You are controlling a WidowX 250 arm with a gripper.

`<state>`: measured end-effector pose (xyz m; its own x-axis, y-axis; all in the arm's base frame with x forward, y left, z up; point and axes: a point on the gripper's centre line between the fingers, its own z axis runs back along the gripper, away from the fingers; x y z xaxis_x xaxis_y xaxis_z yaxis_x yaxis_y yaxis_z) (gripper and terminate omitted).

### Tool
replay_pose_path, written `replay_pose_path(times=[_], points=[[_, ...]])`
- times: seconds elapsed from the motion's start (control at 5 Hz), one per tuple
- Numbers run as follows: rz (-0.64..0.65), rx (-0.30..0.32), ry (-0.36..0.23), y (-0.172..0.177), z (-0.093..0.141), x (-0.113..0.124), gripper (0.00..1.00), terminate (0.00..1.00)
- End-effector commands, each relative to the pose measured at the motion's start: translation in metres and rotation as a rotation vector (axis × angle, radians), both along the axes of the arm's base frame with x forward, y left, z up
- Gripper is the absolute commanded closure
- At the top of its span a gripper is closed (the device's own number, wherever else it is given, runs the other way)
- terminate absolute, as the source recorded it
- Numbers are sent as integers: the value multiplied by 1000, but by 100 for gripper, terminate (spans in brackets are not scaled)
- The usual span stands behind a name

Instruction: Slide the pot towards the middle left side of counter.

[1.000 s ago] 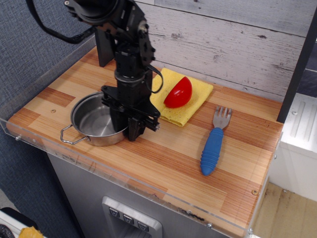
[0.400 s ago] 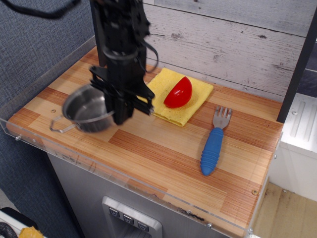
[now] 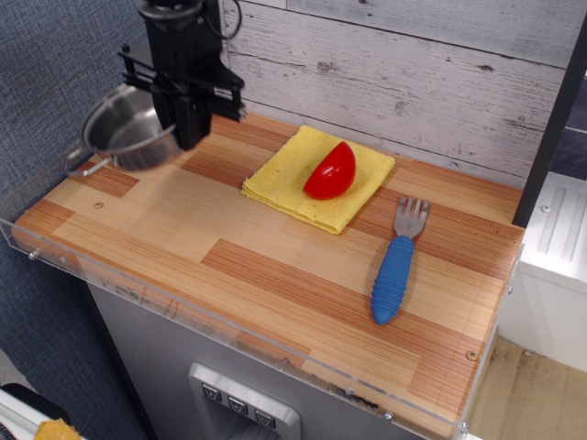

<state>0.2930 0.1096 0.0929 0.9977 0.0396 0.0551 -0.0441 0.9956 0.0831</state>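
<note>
The shiny steel pot (image 3: 124, 128) hangs tilted in the air above the far left part of the wooden counter (image 3: 275, 266), with one wire loop handle (image 3: 81, 163) pointing down to the left. My black gripper (image 3: 188, 137) points down and is shut on the pot's right rim, holding it clear of the wood. The pot's other handle is hidden behind the gripper.
A yellow cloth (image 3: 280, 179) lies at the back middle with a red half-round object (image 3: 331, 171) on it. A blue-handled fork (image 3: 396, 266) lies to the right. A clear acrylic rim (image 3: 83, 266) edges the counter's front and left.
The pot was lifted off the front left of the counter and carried up and back to the left, still in my gripper.
</note>
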Motion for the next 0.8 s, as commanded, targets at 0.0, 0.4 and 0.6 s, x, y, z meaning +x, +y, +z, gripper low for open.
replay_pose_path(times=[0.0,0.4,0.6], points=[[56,-11,23,28,-13,10,100,0],[68,-40,106,35,-64,16,100,0],[101,-66,114,48,-78,16,100,0]])
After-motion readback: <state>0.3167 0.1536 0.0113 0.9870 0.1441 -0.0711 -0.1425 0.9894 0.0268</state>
